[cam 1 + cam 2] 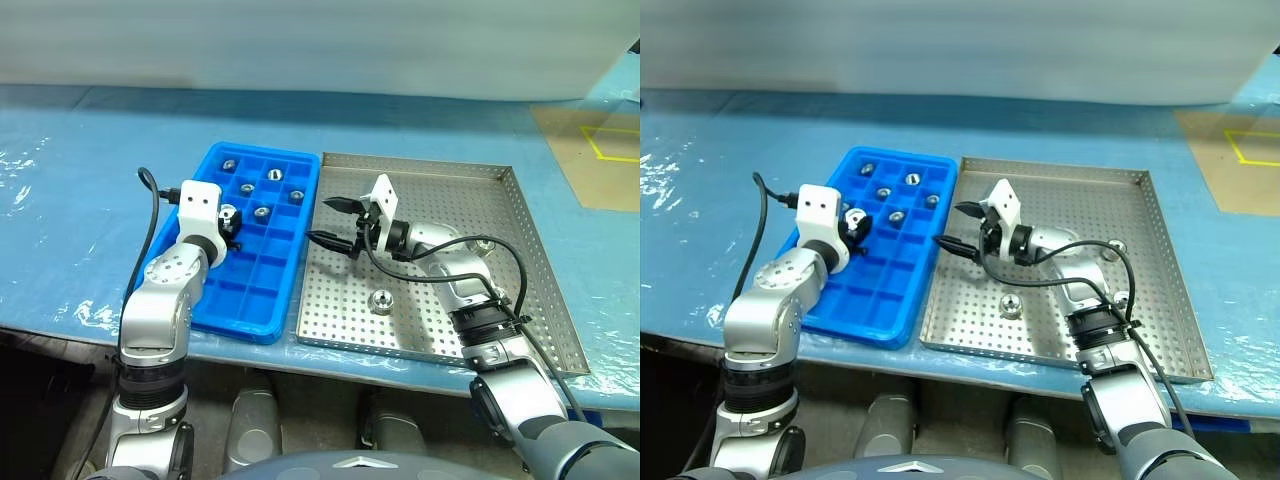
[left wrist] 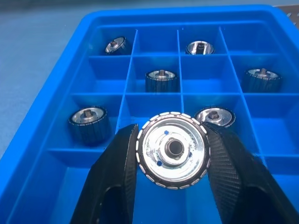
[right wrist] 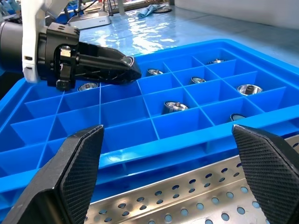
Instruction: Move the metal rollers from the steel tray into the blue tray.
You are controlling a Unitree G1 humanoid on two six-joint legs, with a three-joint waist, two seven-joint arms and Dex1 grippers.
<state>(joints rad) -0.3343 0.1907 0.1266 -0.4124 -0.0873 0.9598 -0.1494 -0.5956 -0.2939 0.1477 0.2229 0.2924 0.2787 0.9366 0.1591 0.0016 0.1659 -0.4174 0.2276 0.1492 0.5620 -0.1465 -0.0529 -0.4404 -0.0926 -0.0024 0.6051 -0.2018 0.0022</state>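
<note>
Blue sheeting covers the bench, with the two trays side by side on it. Over the blue tray (image 1: pixel 232 300), the left gripper (image 2: pixel 173 154) pinches one roller (image 2: pixel 173 150) by its rim — face toward the wrist camera, axis along the fingers — just above an empty cell. That cell lies directly beneath and slightly ahead, so the drop looks like a short lowering and a release. The right gripper (image 1: pixel 335 222) hangs with fingers spread wide and holding nothing, at the steel tray's (image 1: pixel 540 290) edge nearest the blue one, pointing across toward the left arm. Six rollers already sit in the blue tray's far cells, one per cell. On the steel tray, one roller (image 1: pixel 381 300) lies plainly on the perforated floor near the front, closer to the right arm; two more seem to lie partly hidden behind that arm — I cannot be sure of the count there.
</note>
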